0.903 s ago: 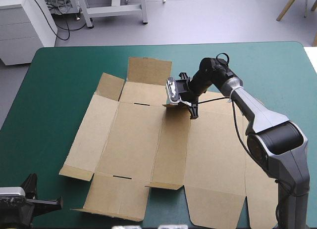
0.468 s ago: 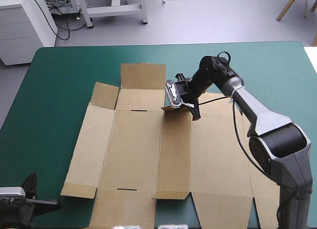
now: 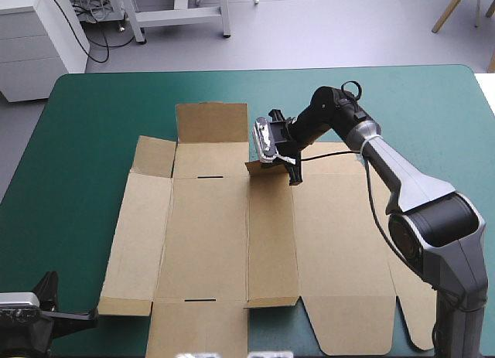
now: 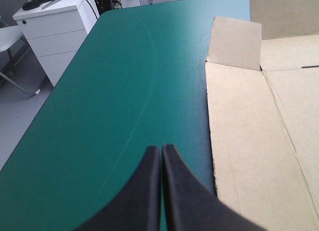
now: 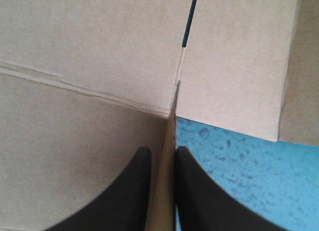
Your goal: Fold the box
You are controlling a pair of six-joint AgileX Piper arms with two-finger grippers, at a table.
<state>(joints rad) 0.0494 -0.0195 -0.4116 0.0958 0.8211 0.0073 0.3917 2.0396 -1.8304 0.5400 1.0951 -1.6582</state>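
Teal-green-covered bench (image 3: 85, 126) lies bare under the left claw (image 3: 91, 318), pressed shut at the high view's lower left beside the flat brown cut-board box (image 3: 209, 234), long axis across the frame, while at upper centre the farther right claw (image 3: 272, 161) opens around its raised flap (image 5: 167, 138), edge-on only in the right wrist view.

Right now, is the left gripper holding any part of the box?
No, the left gripper is shut on nothing above the bare teal-green cover, with the box lying beside it.
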